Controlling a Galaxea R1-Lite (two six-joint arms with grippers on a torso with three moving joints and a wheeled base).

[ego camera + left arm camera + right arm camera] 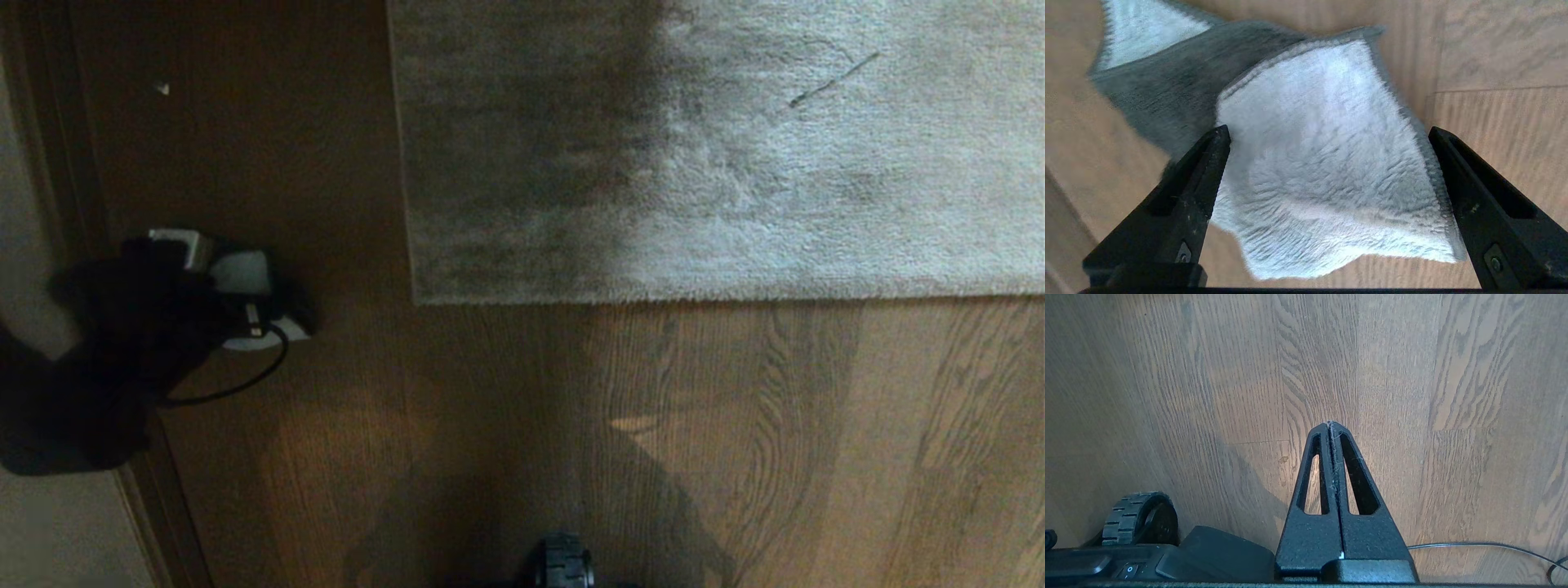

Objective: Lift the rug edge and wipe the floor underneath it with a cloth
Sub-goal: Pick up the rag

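Dim head view, a broad shadow darkening the rug (522, 163); wrist views brighter, mildly blurred.

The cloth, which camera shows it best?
The left wrist view: the cloth fills it, lying crumpled on the floor between the open left gripper fingers. Head view partly hides it behind the arm; right wrist shows none.

Pale grey cloth (1327, 163), grey-beige rug (735, 163), brown wood-grain floor (735, 441), black left pincer (1327, 134).

No legible words, brands or numbers anywhere — only a small white power-switch mark, a circle beside a line, on the black rocker switch (1128, 570) of the dark robot base, near the wheel.
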